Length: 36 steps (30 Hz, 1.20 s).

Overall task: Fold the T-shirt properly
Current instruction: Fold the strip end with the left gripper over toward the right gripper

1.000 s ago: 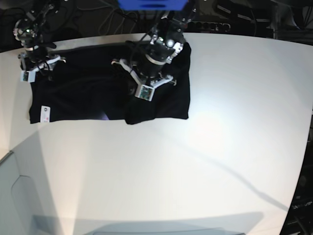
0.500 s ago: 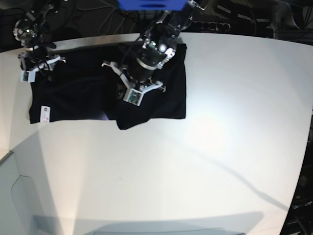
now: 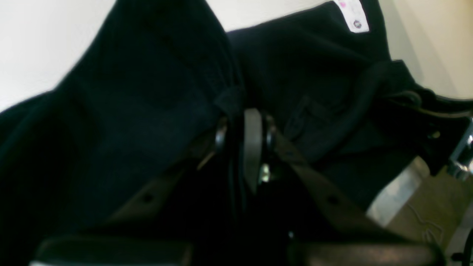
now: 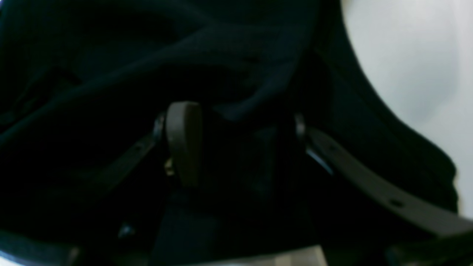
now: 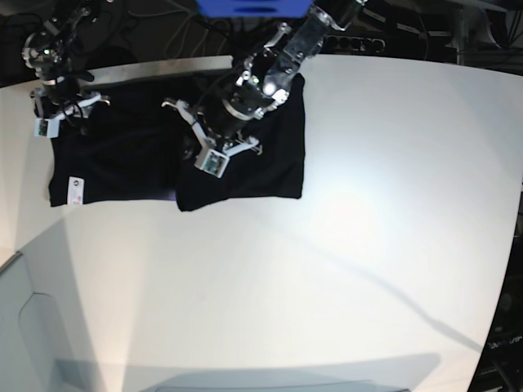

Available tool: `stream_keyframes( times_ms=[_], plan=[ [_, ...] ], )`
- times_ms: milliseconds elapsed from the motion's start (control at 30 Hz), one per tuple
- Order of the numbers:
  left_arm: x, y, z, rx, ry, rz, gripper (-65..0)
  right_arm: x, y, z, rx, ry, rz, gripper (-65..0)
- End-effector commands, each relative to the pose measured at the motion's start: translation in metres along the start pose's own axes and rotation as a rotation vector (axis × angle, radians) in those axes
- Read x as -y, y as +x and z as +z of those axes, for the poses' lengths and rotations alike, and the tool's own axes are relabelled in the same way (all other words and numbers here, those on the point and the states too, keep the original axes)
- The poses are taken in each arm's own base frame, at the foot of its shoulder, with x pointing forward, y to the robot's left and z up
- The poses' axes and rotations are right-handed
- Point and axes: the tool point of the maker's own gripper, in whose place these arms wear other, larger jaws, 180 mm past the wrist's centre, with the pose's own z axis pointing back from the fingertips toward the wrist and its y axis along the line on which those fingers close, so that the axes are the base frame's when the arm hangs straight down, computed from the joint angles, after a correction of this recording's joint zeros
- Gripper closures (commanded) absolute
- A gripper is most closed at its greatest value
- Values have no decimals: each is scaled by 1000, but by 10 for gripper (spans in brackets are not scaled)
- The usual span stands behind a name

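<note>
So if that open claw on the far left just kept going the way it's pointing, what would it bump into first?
Most likely the black T-shirt itself: the right gripper points straight into dark cloth, which fills the view ahead. How near the cloth lies is hard to judge.

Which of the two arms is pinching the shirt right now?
The left arm's gripper: its fingers are shut on a ridge of the black T-shirt. The right gripper has its fingers spread wide over the cloth.

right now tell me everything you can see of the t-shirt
The T-shirt is plain black, soft cloth, lying on the white table near its far edge. Its right part is lifted in a fold, pinched by the shut left gripper. A small white tag shows at the front left corner. The right gripper hangs open over the other end.
</note>
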Motion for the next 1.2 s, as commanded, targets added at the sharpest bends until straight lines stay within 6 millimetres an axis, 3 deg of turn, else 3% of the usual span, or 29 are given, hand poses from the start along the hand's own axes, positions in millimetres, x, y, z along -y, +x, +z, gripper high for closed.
stream_keyframes(
  times_ms=[0,333,433,567,600,733,867,933,1033,1167],
  plan=[
    [7,16,0,52,-15,14,0,-2,-18,1,-82,5,22,-318],
    [7,21,-2,60,-16,7,-8,-2,-17,1,-81,5,22,-318],
    [7,20,-2,56,-17,6,-89,-2,-16,1,-79,5,22,-318],
    [10,24,1,74,-24,8,-267,-2,-16,1,-79,5,22,-318],
    [12,34,6,102,-28,7,-308,-2,-16,1,-79,5,22,-318],
    [13,61,27,189,-36,2,-334,-2,-16,1,-79,5,22,-318],
    [-14,72,54,241,19,22,-334,-2,-16,1,-79,5,22,-318],
    [-40,71,69,246,64,49,-334,-2,-16,0,-78,5,22,-318],
    [-79,58,83,217,118,109,-334,-2,-16,0,-78,5,22,-318],
    [-100,35,91,146,118,146,-334,-2,-16,0,-78,5,22,-318]
  ],
)
